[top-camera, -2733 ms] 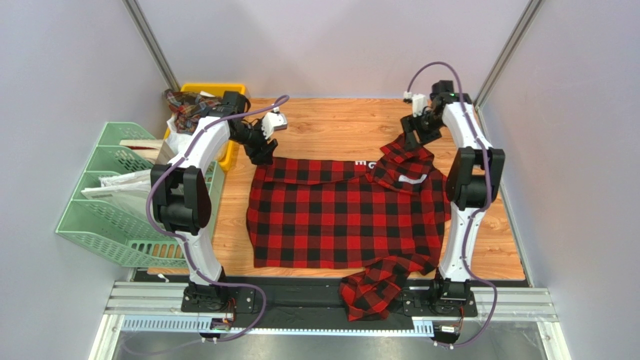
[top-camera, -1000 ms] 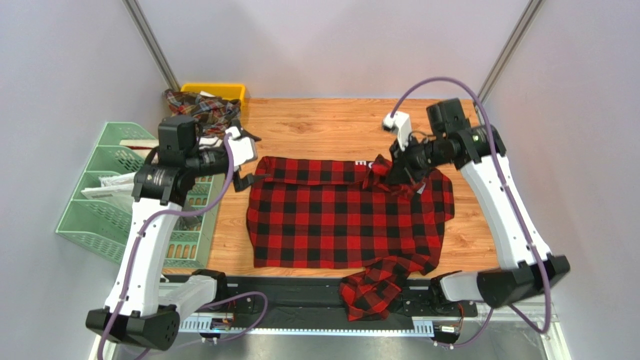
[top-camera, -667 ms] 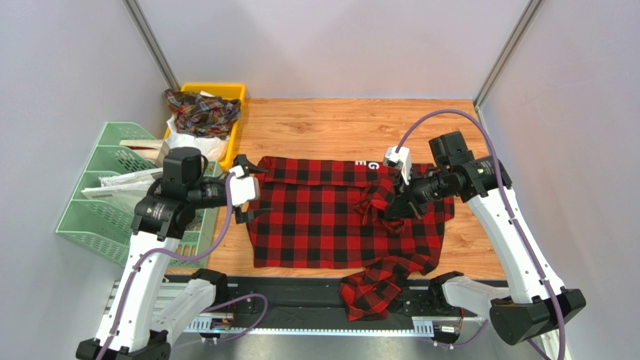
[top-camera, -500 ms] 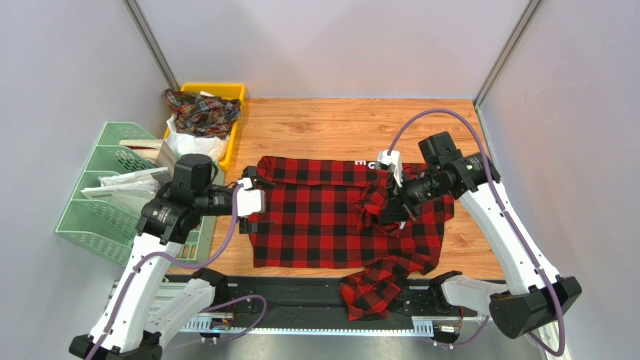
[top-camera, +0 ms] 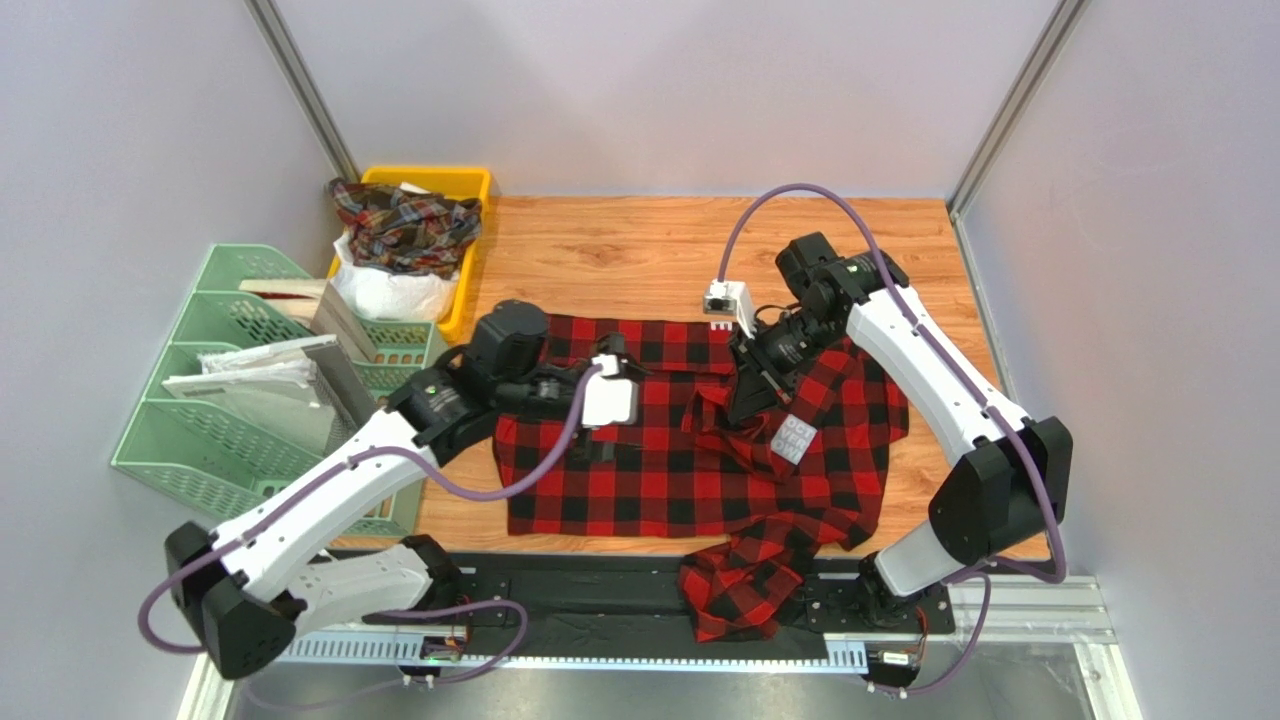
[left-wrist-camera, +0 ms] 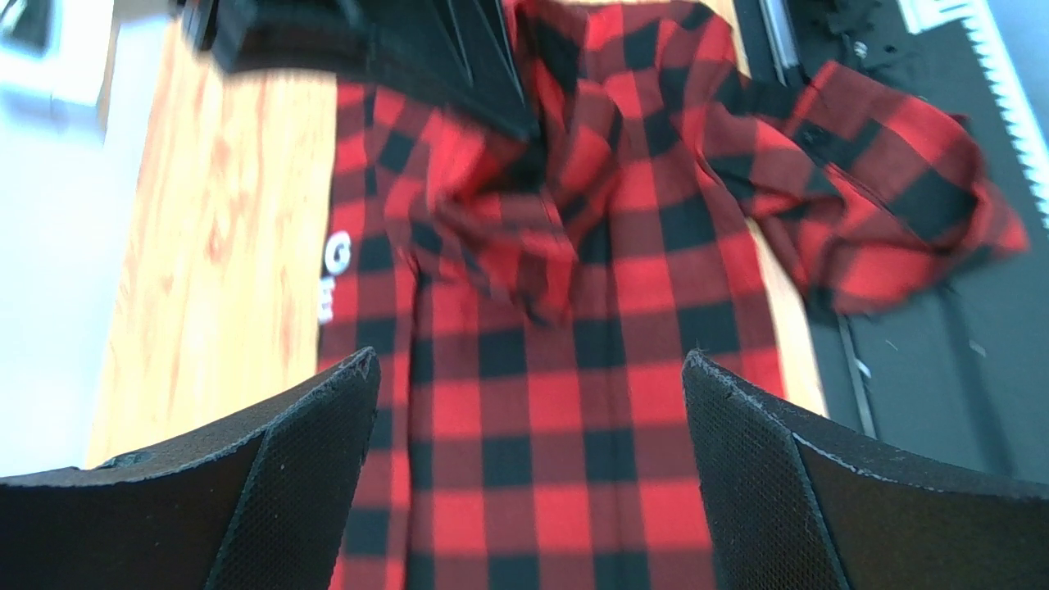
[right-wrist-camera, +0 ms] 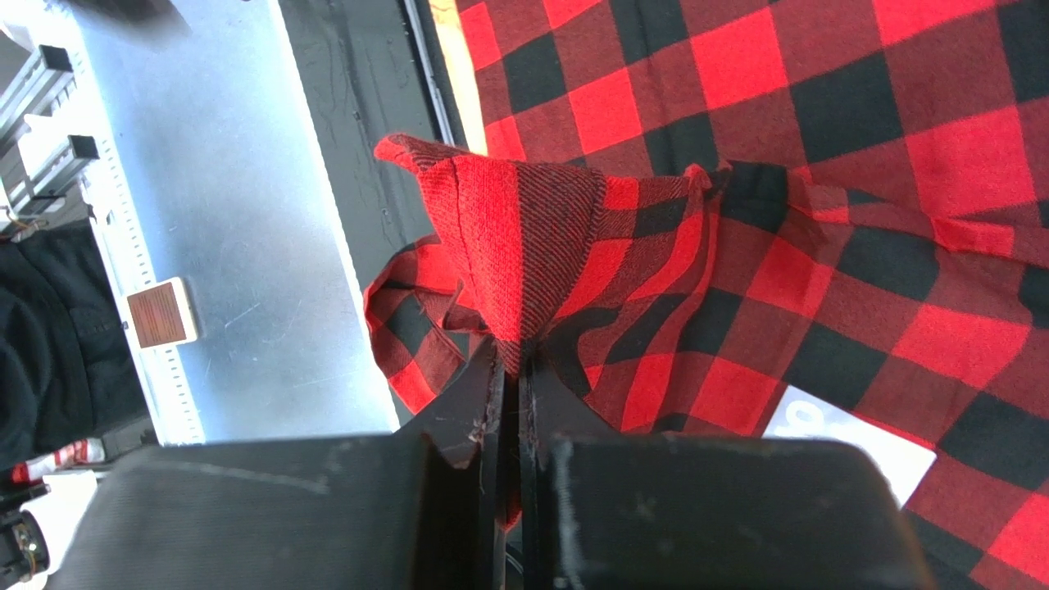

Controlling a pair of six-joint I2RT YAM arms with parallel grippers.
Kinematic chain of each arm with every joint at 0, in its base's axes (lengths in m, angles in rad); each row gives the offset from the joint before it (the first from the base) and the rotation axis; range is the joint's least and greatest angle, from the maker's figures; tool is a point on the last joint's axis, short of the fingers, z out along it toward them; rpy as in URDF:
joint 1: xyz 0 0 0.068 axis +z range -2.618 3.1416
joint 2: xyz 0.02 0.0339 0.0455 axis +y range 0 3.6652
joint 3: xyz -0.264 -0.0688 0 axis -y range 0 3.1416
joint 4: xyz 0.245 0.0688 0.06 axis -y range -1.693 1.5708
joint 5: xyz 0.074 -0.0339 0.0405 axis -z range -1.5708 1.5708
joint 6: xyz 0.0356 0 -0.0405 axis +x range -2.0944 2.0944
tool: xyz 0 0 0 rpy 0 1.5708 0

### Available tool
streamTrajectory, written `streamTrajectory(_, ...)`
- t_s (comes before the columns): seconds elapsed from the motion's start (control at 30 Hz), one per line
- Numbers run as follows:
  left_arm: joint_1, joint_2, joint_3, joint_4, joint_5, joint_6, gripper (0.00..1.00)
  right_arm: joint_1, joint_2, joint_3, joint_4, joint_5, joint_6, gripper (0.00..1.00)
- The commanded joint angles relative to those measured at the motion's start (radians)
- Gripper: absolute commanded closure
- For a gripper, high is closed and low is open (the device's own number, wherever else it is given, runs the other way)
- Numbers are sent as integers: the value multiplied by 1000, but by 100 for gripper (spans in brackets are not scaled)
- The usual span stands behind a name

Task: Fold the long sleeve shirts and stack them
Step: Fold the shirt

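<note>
Both arms have moved in over the red-and-black shirt (top-camera: 661,465). The left jaws stand wide apart above it. The right jaws pinch a fold of it. It lies spread on the desk (top-camera: 631,255), one sleeve hanging off the near edge.

Wooden tabletop (top-camera: 631,248): light plank grain, grey walls (top-camera: 661,90) on three sides.
Yellow bin (top-camera: 451,180): far left corner of tabletop.
White crumpled material (top-camera: 383,293): at bin's near end.
Green plastic file rack (top-camera: 196,435): just off tabletop's left edge; papers (top-camera: 248,368) lie in its slots.
Black strip (top-camera: 601,585), aluminium rail (top-camera: 631,638): along near edge.
</note>
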Motion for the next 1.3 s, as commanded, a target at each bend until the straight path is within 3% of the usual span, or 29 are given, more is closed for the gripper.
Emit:
streamTrajectory(0.0,-112,85,2,276,-117,-27,5,25,-9,44,-100,-48,-14,97)
streamTrajectory(0.3,-242,212,36,325,-200,110,28,82,-32,10,-71,-48,13,95)
streamTrajectory(0.43,-282,230,21,326,-245,145,33,89,-37,10,-69,-51,16,93)
streamTrajectory(0.47,-290,232,10,332,-260,162,39,91,-38,10,-71,-55,14,92)
streamTrajectory(0.73,-302,284,43,294,-408,36,68,108,-47,12,-78,-66,5,85)
streamTrajectory(0.77,-304,283,36,293,-405,27,84,106,-50,16,-77,-66,5,80)
streamTrajectory(0.8,-304,280,33,291,-403,15,93,108,-52,18,-80,-63,5,75)
streamTrajectory(0.87,-302,281,25,296,-415,-43,100,106,-58,25,-81,-62,5,66)
streamTrajectory(0.93,-291,280,25,280,-412,-101,100,106,-63,29,-78,-51,8,61)
streamTrajectory(0.97,-282,276,24,279,-394,-128,100,105,-63,29,-77,-40,17,52)
streamTrajectory(1.03,-241,267,27,267,-366,-218,100,74,-57,27,-81,-17,20,45)
streamTrajectory(1.07,-222,267,28,248,-316,-258,100,53,-55,27,-81,-19,20,35)
streamTrajectory(1.13,-177,267,33,225,-282,-322,100,-39,-35,38,-80,-39,22,24)
streamTrajectory(1.2,-141,281,40,193,-207,-446,100,-145,-5,64,-78,-63,38,4)
streamTrajectory(1.27,-78,324,53,176,-166,-614,100,-199,60,116,-69,-51,65,1)
